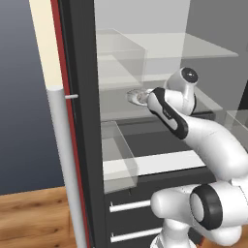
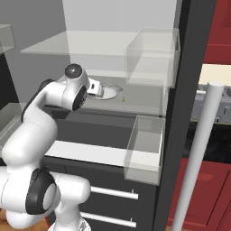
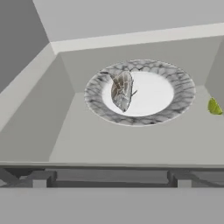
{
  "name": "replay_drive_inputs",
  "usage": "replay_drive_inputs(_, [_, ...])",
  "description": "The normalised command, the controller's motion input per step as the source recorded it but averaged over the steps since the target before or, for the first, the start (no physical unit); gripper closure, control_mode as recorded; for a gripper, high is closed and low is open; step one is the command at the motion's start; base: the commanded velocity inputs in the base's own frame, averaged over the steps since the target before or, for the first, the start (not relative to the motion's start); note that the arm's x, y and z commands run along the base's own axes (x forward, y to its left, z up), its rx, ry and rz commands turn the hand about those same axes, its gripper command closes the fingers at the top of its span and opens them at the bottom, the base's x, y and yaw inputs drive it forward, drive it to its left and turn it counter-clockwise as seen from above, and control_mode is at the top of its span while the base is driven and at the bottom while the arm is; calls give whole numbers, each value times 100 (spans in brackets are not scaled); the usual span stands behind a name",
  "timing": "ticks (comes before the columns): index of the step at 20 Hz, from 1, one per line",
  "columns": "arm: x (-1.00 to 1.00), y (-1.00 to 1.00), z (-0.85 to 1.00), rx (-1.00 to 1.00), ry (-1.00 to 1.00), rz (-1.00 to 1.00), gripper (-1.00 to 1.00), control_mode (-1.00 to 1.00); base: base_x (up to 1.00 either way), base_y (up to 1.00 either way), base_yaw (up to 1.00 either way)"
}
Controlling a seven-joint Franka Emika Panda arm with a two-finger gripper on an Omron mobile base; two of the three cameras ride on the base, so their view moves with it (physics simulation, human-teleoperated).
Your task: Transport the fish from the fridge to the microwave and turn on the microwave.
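The fish (image 3: pixel 122 91), small and mottled grey-tan, lies on the left part of a round white plate (image 3: pixel 175 109) with a grey patterned rim. The plate stands on a shelf inside the open fridge (image 1: pixel 85 145). In the hand view my gripper (image 3: pixel 110 178) is open, its fingertips (image 3: pixel 41 177) wide apart and short of the plate, with nothing between them. From the right base view, the gripper (image 2: pixel 101 89) reaches into the fridge (image 2: pixel 180 90) just before the plate (image 2: pixel 113 91). The microwave is out of view.
A small green item (image 3: pixel 214 106) lies on the shelf right of the plate. Clear glass shelves (image 1: pixel 193 46) sit above the hand. Clear door bins (image 2: pixel 144 149) and the long grey handle (image 2: pixel 198 153) stand to the right. Silver-handled drawers (image 1: pixel 131 206) are below.
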Motion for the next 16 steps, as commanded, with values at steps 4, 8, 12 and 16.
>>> replay_drive_inputs(4, [46,0,-5,-2,5,0,-100,-100,0,0,0])
replay_drive_inputs(8, [42,0,-27,-7,0,0,-100,-100,0,0,0])
replay_drive_inputs(12, [31,0,-28,-8,0,0,-100,-100,0,0,0])
replay_drive_inputs(16, [31,5,-8,-2,0,0,-100,-100,0,0,0])
